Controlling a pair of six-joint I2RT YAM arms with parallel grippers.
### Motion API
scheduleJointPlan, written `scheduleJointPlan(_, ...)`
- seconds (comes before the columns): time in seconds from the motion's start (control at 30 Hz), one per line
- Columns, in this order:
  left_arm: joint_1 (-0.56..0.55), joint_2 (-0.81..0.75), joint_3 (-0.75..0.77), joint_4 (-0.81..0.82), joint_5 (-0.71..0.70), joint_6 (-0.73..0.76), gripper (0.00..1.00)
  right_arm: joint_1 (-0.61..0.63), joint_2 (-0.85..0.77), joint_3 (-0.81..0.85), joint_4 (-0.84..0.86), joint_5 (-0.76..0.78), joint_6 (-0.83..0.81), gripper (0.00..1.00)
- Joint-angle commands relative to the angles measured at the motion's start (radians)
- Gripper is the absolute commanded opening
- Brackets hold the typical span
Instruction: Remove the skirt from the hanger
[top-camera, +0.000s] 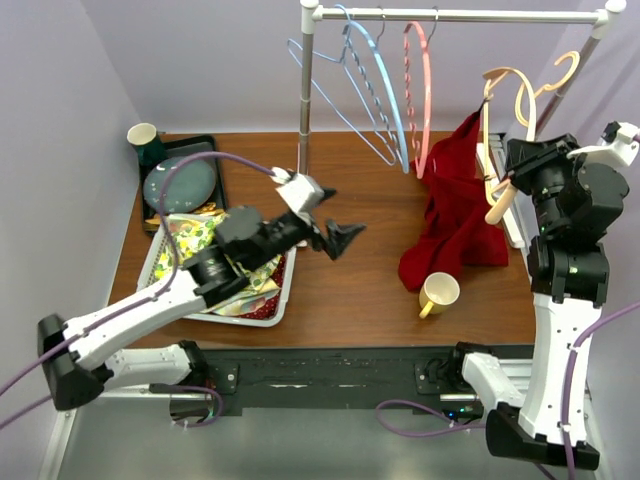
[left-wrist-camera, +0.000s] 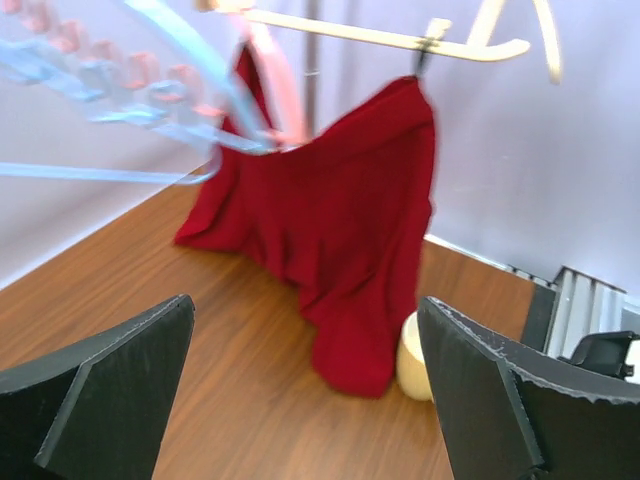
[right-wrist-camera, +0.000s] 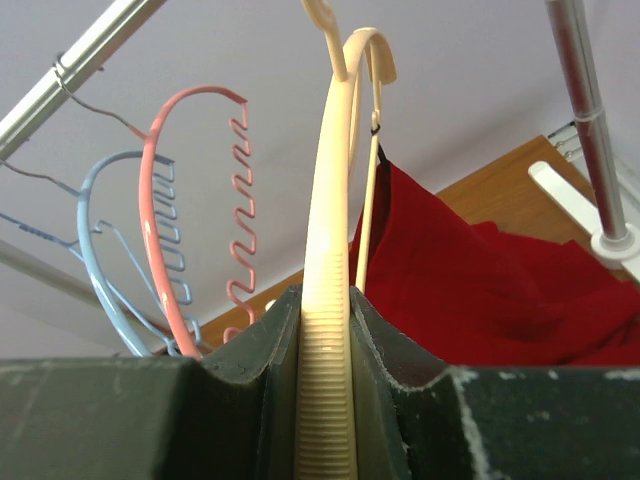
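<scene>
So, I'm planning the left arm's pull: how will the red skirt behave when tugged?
Probably floppy: the red skirt sags in folds from the cream hanger and pools on the table. Likely light, being thin cloth, so it should bunch and trail rather than move as one piece. Its hem lies beside the yellow mug, which a drag might tip.

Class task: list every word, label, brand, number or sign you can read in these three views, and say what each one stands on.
None: no readable text in any view.
The red skirt, cream hanger, yellow mug and cup show no lettering.
The patterned cloth in the white tray shows only a colourful print, too small to tell whether it holds any letters.
</scene>
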Motion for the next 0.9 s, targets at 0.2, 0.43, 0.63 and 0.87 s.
scheduleJointPlan(0.2, -0.212, 0.365, 0.147, 0.435, -0.152, 0.115, 0.98, 0.007, -0.058, 0.086, 0.039, -0.017, 0.135, 0.00)
scheduleJointPlan(0.43, -0.249, 0.594, 0.267, 0.642, -0.161, 0.129, 0.99, 0.008, -0.067, 0.053, 0.063, -0.065, 0.176, 0.00)
scheduleJointPlan(0.63, -0.275, 0.747, 0.348, 0.715, -0.117, 0.156, 1.00, 0.011, -0.064, 0.052, 0.053, -0.067, 0.165, 0.00)
scheduleJointPlan(0.87, -0.280, 0.859, 0.440, 0.768, -0.106, 0.153, 0.99, 0.016, -0.056, 0.058, 0.056, -0.085, 0.174, 0.00)
